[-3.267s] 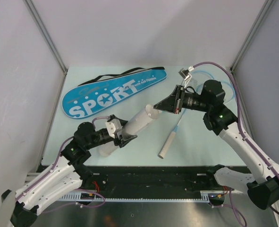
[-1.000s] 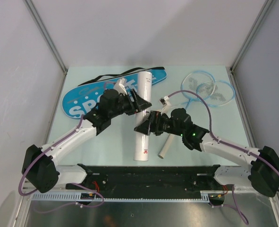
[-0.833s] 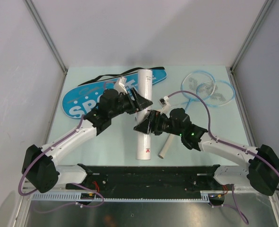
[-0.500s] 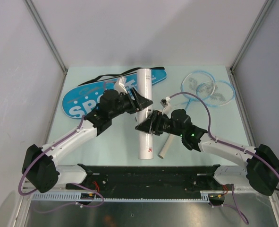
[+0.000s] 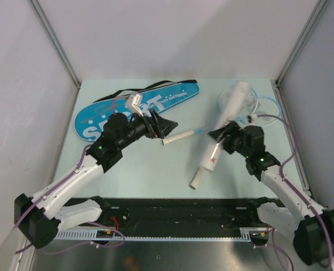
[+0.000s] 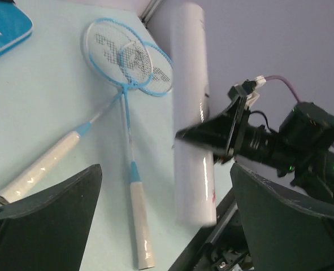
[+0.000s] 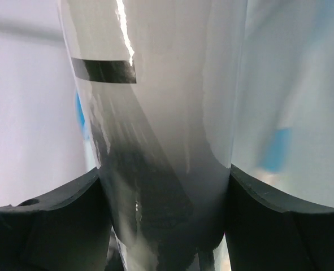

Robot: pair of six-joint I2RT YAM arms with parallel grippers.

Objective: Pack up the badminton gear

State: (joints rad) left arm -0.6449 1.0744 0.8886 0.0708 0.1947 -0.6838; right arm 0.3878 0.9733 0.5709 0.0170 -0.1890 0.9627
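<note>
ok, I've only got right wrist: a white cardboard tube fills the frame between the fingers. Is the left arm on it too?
Observer: No. The left gripper is open and empty, apart from the long white cardboard tube. Only the right gripper grips it, near its middle.
Operator: Rackets?
Observer: Both light-blue-framed rackets lie flat on the table, heads overlapping, white handles fanned apart.
Operator: Cover?
Observer: The blue "SPORT" racket cover lies flat on the far left of the table, with nothing resting on it.
</note>
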